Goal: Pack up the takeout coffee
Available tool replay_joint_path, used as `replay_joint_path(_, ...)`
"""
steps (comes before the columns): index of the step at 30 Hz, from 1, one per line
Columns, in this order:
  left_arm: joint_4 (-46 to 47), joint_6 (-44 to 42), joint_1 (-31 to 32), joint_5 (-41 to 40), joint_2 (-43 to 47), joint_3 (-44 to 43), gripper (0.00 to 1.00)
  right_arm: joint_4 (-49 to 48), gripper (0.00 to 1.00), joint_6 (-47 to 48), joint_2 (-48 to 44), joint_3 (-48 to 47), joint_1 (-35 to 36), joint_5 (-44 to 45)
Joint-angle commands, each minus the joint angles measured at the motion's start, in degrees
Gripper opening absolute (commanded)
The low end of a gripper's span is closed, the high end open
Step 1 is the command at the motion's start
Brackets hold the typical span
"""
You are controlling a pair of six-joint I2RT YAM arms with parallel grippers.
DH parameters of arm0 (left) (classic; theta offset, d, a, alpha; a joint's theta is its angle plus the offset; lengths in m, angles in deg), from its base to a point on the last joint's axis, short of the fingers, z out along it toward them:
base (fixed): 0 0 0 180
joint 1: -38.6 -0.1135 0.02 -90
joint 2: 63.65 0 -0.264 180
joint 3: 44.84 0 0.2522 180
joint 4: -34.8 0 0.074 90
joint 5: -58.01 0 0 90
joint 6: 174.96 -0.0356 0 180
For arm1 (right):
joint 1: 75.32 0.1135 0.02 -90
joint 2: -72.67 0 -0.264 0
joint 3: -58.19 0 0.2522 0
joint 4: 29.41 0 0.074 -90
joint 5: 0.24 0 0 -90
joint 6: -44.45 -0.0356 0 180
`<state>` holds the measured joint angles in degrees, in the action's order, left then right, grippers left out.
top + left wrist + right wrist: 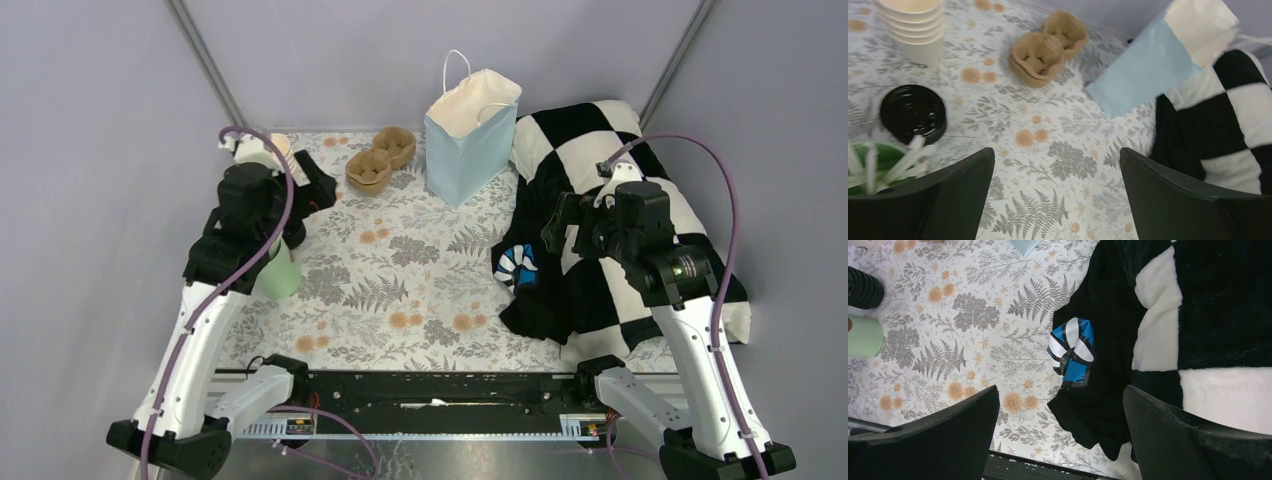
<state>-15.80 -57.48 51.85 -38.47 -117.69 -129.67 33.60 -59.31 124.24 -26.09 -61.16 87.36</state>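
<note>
The takeout coffee's cups are stacked at the back left; no lidded white cup shows in any view. A stack of black lids (pixel 913 112) sits on the floral tablecloth, its ribbed side (pixel 863 287) at the left edge of the right wrist view. The blue paper bag (pixel 465 150) stands upright and open at the back centre. My left gripper (pixel 1056 155) hangs open over bare cloth, right of the lids. My right gripper (pixel 1060 390) is open above the edge of the black-and-white blanket (pixel 620 230). Neither holds anything.
A stack of lidless cream cups (pixel 915 25) stands at the back left. A brown cardboard cup carrier (pixel 380 160) lies left of the bag. A mint-green cup with white sticks (pixel 280 272) stands under my left arm. A blue-and-white striped item (pixel 1071 352) lies on the blanket's edge.
</note>
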Motion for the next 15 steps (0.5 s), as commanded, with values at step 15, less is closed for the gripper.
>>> replay_joint_path(15, 0.6, -1.3, -3.9, -10.5, -21.6, -19.5, 0.99, -1.1, 1.00, -0.4, 1.2, 2.3, 3.3, -5.3)
